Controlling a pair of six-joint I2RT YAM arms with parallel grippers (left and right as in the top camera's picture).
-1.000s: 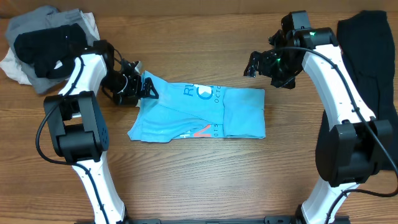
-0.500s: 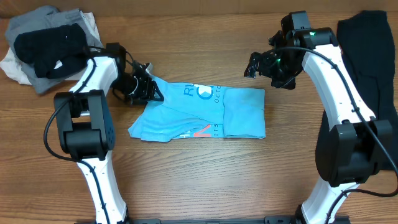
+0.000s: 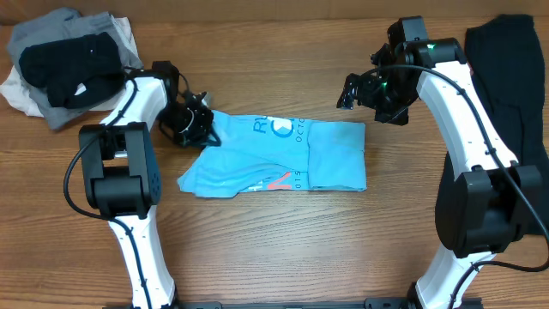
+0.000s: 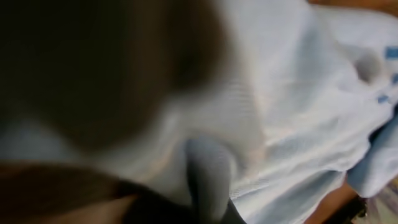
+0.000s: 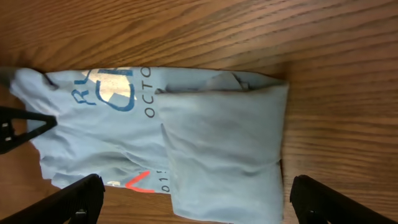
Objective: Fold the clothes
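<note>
The sky-blue T-shirt (image 3: 283,154) lies partly folded at the middle of the table, its print and red lettering facing up. My left gripper (image 3: 204,130) is shut on the shirt's upper-left corner. The left wrist view is a blur of pale fabric (image 4: 298,93) bunched right against the camera. My right gripper (image 3: 349,93) hovers open above the shirt's upper-right edge. In the right wrist view its two black fingertips (image 5: 78,198) stand wide apart over the shirt (image 5: 211,137) with nothing between them. A black garment (image 3: 506,69) lies at the far right.
A heap of grey, black and white clothes (image 3: 60,60) sits at the table's back left corner. Bare wood (image 3: 283,249) stretches in front of the shirt, between the two arm bases.
The left gripper slid a little to the right onto the shirt's upper-left corner and shut on it. The right arm has not moved.
</note>
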